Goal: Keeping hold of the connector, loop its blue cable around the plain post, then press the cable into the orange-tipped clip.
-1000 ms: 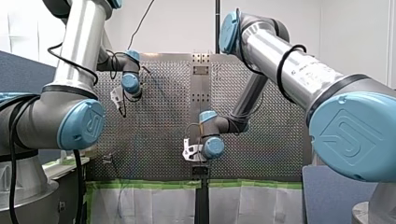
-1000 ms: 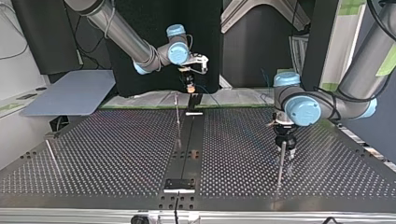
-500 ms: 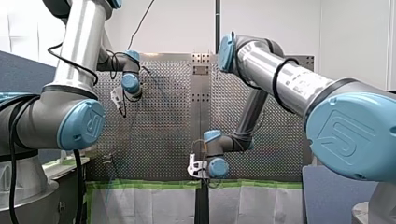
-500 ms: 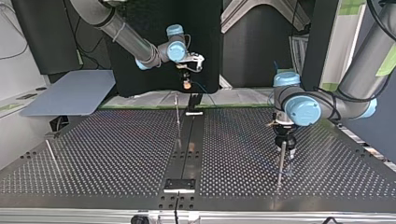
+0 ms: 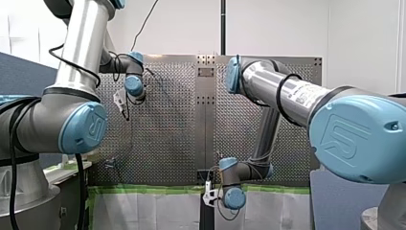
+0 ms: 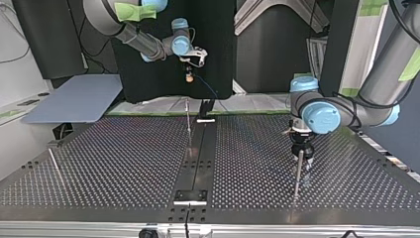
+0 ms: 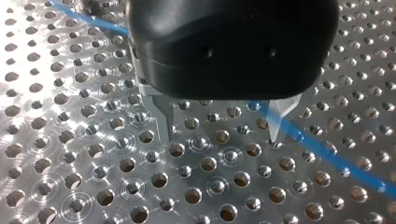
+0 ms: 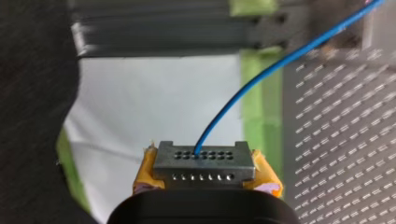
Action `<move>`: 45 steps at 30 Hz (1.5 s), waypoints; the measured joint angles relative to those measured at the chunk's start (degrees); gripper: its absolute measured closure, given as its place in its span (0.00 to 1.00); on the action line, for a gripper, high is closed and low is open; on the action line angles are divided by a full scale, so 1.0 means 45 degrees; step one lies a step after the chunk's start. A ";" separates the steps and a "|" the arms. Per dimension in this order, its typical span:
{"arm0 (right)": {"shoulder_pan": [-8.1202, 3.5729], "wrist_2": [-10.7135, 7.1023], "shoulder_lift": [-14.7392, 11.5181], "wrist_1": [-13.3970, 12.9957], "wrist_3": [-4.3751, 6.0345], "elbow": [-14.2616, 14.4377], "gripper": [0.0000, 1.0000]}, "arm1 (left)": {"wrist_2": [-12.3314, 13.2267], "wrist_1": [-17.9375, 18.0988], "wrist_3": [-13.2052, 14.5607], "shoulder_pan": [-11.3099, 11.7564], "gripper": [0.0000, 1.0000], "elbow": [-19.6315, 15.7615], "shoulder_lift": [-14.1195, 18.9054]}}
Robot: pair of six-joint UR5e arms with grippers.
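Observation:
My right gripper (image 8: 205, 173) is shut on a grey metal connector (image 8: 203, 161), held between its yellow pads. A blue cable (image 8: 261, 70) leaves the connector's face and runs toward the perforated plate. In the top view this gripper (image 6: 188, 76) hangs beyond the table's far edge, with the cable (image 6: 208, 90) slanting down to the table. My left gripper (image 7: 223, 135) stands open just above the plate. The blue cable (image 7: 327, 149) lies on the plate and passes behind one metal finger (image 7: 280, 116). In the top view my left gripper (image 6: 301, 152) sits beside a thin upright post (image 6: 297, 174).
A second thin post (image 6: 188, 124) stands near the dark centre strip (image 6: 200, 158), and a third (image 6: 53, 163) stands at the top view's left. A black fixture (image 6: 205, 106) sits at the table's far edge. Green tape and white sheeting (image 5: 153, 206) hang below the front view's table edge.
My right arm has drawn back off the table's edge with the connector, downward in the front view and up and away in the top view. My left arm has stayed still.

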 joint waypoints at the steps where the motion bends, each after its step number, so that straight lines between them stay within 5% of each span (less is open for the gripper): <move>1: -0.0066 -0.0024 0.0092 -0.0093 0.0001 0.0088 1.00 | 0.0000 0.0000 0.0000 -0.0001 0.00 0.0000 0.0001; 8: -0.0813 -0.0665 0.0768 -0.0898 -0.0005 0.0882 1.00 | 0.0011 -0.0008 0.0000 -0.0023 0.00 0.0000 0.0004; 15: -0.1516 -0.1025 0.0209 -0.1812 0.0028 0.1798 1.00 | -0.0013 -0.0049 0.0000 -0.0071 0.00 0.0000 0.0006; 20: -0.1518 -0.1033 -0.0359 -0.1983 0.0185 0.2381 1.00 | -0.0023 -0.0073 0.0000 -0.0100 0.00 0.0000 0.0003; 27: -0.1410 -0.0962 -0.1315 -0.1160 0.0533 0.3337 1.00 | -0.0037 -0.0134 0.0000 -0.0111 0.00 0.0000 0.0003; 36: -0.1477 -0.1032 -0.2518 -0.0129 0.0484 0.4443 1.00 | -0.0061 -0.0175 0.0000 -0.0125 0.00 0.0000 0.0001; 45: -0.1523 -0.1081 -0.3591 -0.0442 0.0268 0.4613 1.00 | -0.0064 -0.0187 -0.0015 -0.0206 0.00 0.0000 0.0002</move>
